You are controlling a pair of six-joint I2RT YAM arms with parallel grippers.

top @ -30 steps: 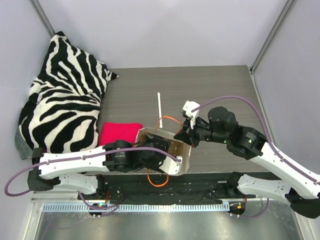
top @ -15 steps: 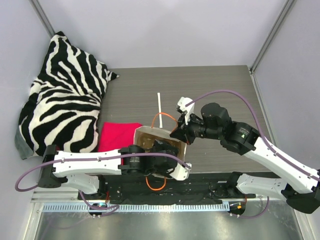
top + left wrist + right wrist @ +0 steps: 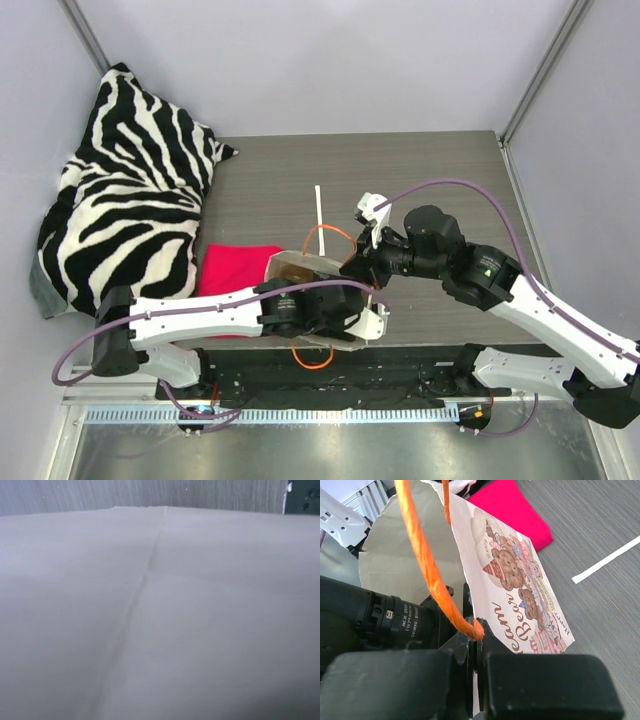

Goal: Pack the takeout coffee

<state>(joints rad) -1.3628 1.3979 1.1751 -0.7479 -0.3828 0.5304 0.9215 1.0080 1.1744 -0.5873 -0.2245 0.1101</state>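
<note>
Your desk (image 3: 440, 170) stretches out beyond and to both sides of the right claw (image 3: 476, 650), and the zebra-striped pillow (image 3: 120, 190) lies well off to that claw's left, against the far-left corner. Your left arm (image 3: 190, 315) reaches across the near edge and ends inside the paper bag (image 3: 520, 595), which sits directly at the right claw, open end towards it. The bag's printed wall, with teddy bears and lettering, faces the desk on the far side. You have the right claw pressed together on the bag's rim, pinching the paper edge right where the orange handle (image 3: 427, 565) is fixed; the handle loops up and away above the claw. The left claw is spread and buried in the bag, and its own camera gives you only a pale creased paper wall close up, so you cannot tell whether it holds anything. The pink cloth (image 3: 235, 268) lies flat on the far side of the bag from the right claw, to its left and just beside the bag. The thin white strip (image 3: 319, 207) lies on the desk near the right claw, ahead of it and slightly left, apart from the bag. The takeout coffee shows in none of your views, so you cannot tell where it is.
</note>
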